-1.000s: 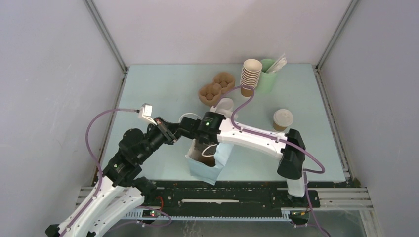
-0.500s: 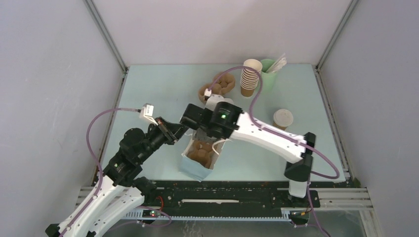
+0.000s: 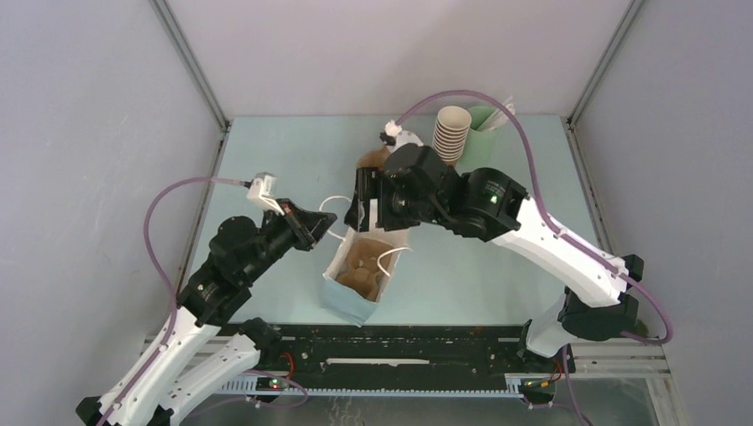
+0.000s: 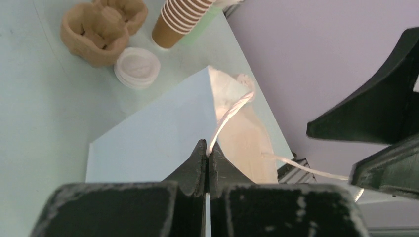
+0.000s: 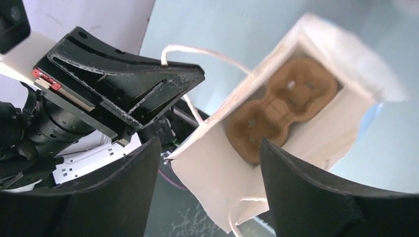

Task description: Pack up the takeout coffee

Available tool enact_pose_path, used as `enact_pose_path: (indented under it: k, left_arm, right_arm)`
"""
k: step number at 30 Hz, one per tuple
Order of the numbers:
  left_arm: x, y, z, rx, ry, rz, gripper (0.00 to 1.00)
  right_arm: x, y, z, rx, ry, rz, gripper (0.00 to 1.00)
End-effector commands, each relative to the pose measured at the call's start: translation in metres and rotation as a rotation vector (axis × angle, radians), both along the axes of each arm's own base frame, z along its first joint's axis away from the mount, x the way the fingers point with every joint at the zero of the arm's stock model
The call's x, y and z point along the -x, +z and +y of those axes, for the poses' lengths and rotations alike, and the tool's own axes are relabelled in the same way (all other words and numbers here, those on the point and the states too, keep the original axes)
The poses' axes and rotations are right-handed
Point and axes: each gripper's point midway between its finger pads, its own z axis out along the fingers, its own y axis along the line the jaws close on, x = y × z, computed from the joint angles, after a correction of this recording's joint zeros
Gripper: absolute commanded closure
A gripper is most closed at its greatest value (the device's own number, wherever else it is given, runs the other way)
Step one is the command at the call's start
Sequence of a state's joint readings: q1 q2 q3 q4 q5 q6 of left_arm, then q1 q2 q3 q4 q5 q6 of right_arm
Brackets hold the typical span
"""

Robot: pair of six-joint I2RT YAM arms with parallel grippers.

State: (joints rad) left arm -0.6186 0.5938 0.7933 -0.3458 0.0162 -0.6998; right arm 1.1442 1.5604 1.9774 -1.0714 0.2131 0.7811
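Near the front edge of the counter (image 3: 293, 169) stands a pale blue paper bag (image 3: 342, 297), open at the top, with a brown pulp carrier (image 5: 281, 106) lying in its bottom. The carrier's two round wells hold nothing.

The left tool (image 4: 207, 155) has its fingers pressed together on the bag's white cord handle (image 4: 230, 113), which runs taut from the fingertips down to the bag's rim. The right tool (image 5: 208, 145) hangs above the bag's mouth with its fingers spread wide apart and nothing between them.

Of the takeout coffee, nothing shows; the round white lids are a stack of spares. It is flat, ridged and plain white, and it lies on the counter just beside a second pulp carrier (image 4: 99, 29), near the foot of the stack of brown cups (image 3: 451, 133). The brown paper cup shows in no view, so I cannot tell where it is; the right arm (image 3: 533, 235) crosses the right half of the counter in the overhead view.
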Motion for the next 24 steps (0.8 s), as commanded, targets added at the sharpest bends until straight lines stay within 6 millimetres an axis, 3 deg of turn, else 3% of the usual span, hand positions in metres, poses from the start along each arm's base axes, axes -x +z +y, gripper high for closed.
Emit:
enact_pose_path:
  k: [1,5,7,9,12,14,18,24]
  left_arm:
    - [-0.007,0.036,0.013,-0.087,0.038,-0.128,1.0]
    - [-0.009,0.042,0.01,-0.124,0.013,-0.15,1.0]
    - [-0.01,0.041,0.007,-0.127,0.006,-0.147,1.0]
    - [-0.009,0.042,0.002,-0.118,-0.023,-0.147,1.0]
    - [-0.009,0.044,-0.002,-0.1,-0.037,-0.145,1.0]
    - [-0.009,0.043,-0.006,-0.083,-0.049,-0.136,1.0]
    - [-0.007,0.042,-0.013,-0.064,-0.084,-0.123,1.0]
    - [-0.003,0.048,-0.015,-0.057,-0.106,-0.137,1.0]
  right_arm:
    - [-0.014,0.064,-0.019,-0.072,0.053,-0.196,0.03]
    - [-0.043,0.077,-0.076,-0.11,-0.217,-0.204,0.0]
    - [-0.049,0.066,-0.098,-0.148,-0.313,-0.131,0.0]
    - [-0.052,0.039,-0.11,-0.165,-0.384,-0.007,0.0]
    - [-0.053,-0.005,-0.106,-0.15,-0.434,0.157,0.0]
    - [-0.055,-0.024,-0.092,-0.143,-0.427,0.219,0.01]
    - [-0.063,-0.042,-0.075,-0.096,-0.456,0.232,0.05]
    - [-0.052,-0.078,-0.059,-0.036,-0.525,0.33,0.12]
